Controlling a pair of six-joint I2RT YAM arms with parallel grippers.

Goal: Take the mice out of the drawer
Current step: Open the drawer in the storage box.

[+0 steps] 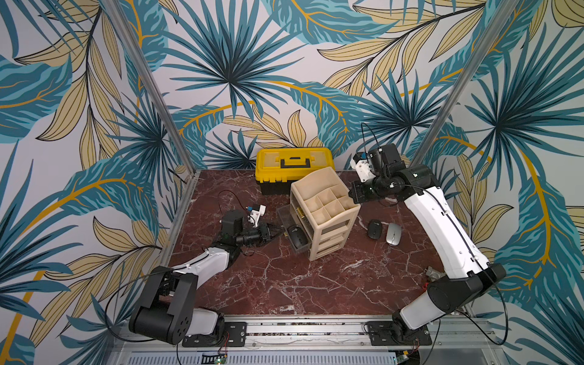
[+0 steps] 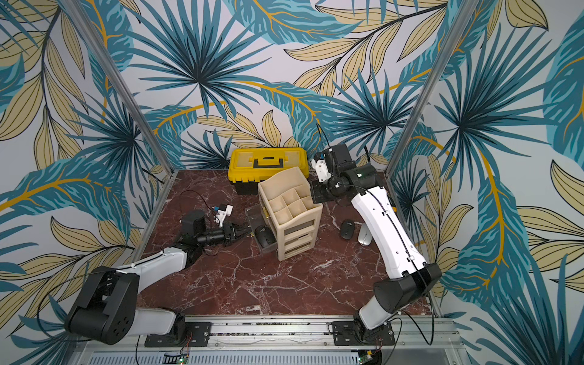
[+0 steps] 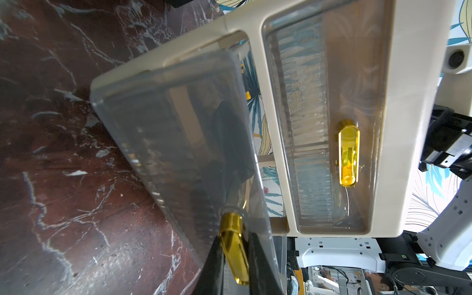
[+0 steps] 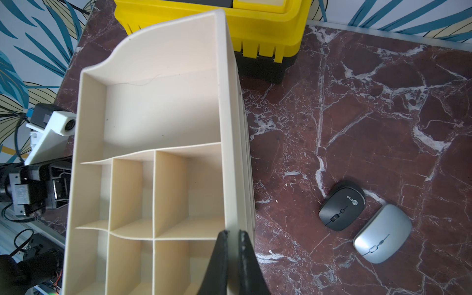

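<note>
A beige drawer organizer (image 1: 328, 221) stands mid-table with its clear drawer (image 1: 282, 215) pulled out to the left. One black mouse (image 1: 297, 237) (image 2: 264, 235) lies inside that drawer. My left gripper (image 3: 233, 237) (image 1: 279, 232) is shut on the drawer's gold handle (image 3: 233, 250). My right gripper (image 4: 232, 233) (image 1: 352, 198) is shut on the organizer's top side wall (image 4: 227, 127). On the table right of the organizer lie a black mouse (image 4: 342, 205) (image 1: 374, 228) and a silver-grey mouse (image 4: 381, 233) (image 1: 393, 234), side by side.
A yellow toolbox (image 1: 294, 164) (image 4: 255, 25) with its lid down stands just behind the organizer at the back edge. A second clear drawer above the open one is pushed in, its gold handle (image 3: 348, 153) showing. My right arm reaches around the two mice on the table.
</note>
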